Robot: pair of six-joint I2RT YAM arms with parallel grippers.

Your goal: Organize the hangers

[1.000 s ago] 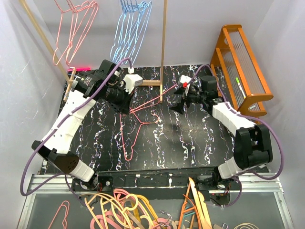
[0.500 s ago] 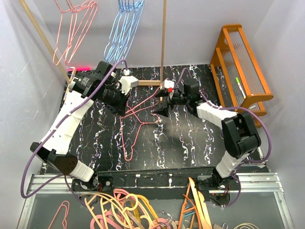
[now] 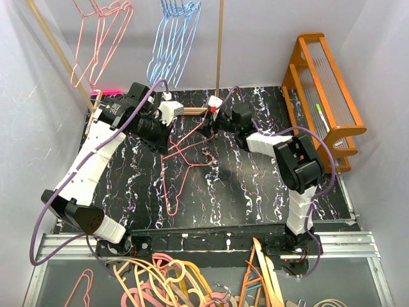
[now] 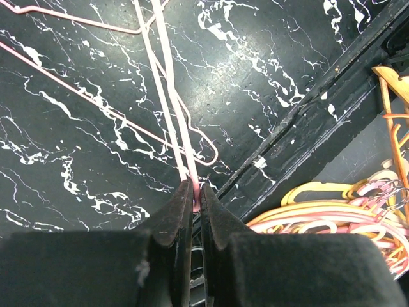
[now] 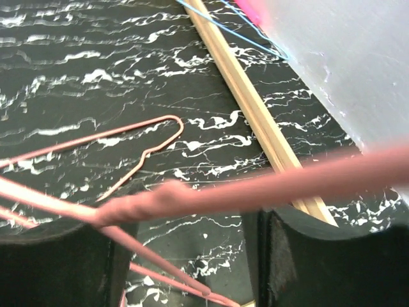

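Black marbled tabletop [image 3: 255,185] carries a pink wire hanger [image 3: 174,185]. The left wrist view shows the left gripper [image 4: 195,192] pinched tight on its wire. The right wrist view shows the right gripper [image 5: 192,224] with jaws apart, pink wire crossing between. Overhead: pink hangers [image 3: 96,38] and blue hangers [image 3: 172,45] hanging behind.

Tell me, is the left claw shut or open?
Shut: in the left wrist view the left gripper has its jaws pinching the pink hanger by its wire.

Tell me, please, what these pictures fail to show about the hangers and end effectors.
Top view: hooks of the hanging hangers, cut off by the upper edge.
Top view: jaws of the right end effector, too small, under its wrist.
Right wrist view: pink wire, blurred; contact with the fingers unclear.
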